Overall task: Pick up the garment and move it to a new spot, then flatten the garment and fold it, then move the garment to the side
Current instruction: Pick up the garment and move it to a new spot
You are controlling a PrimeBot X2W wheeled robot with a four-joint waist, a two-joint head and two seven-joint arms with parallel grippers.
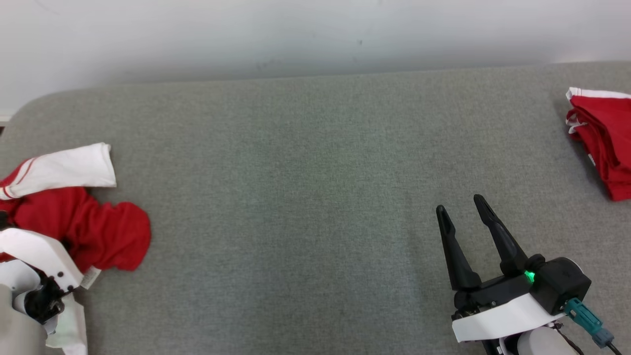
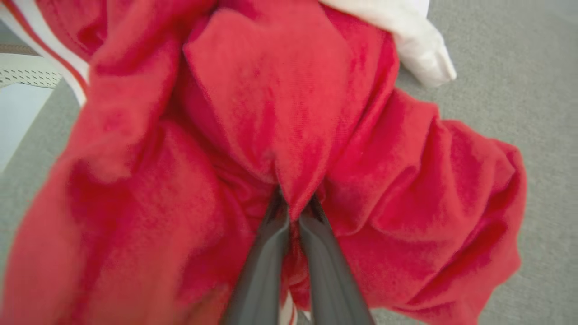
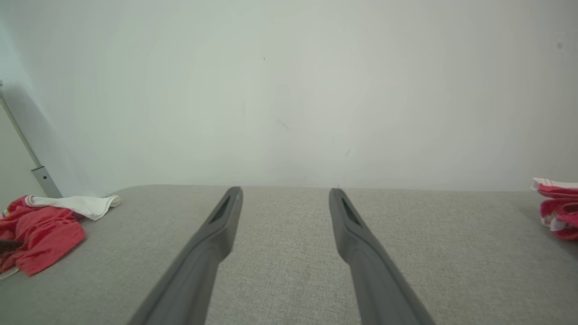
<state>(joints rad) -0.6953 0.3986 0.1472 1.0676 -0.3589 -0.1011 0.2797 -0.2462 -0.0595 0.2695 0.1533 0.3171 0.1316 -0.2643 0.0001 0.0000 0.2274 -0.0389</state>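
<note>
The garment (image 1: 84, 227) is a crumpled red top with a white, red-striped sleeve, lying at the left end of the grey table (image 1: 305, 197). My left arm's white wrist (image 1: 39, 266) covers its near edge. In the left wrist view, my left gripper (image 2: 295, 203) is shut on a pinched ridge of the garment's red cloth (image 2: 271, 113). My right gripper (image 1: 459, 204) hovers open over bare table at the lower right, far from the garment. Nothing is between its fingers (image 3: 226, 221). The right wrist view shows the garment (image 3: 40, 230) far to the left.
A folded stack of red and white clothes (image 1: 604, 143) sits at the table's right edge, also in the right wrist view (image 3: 557, 207). A pale wall (image 1: 296, 34) runs behind the table. The table's far left corner is rounded. A white mesh object (image 2: 22, 74) lies beyond the left edge.
</note>
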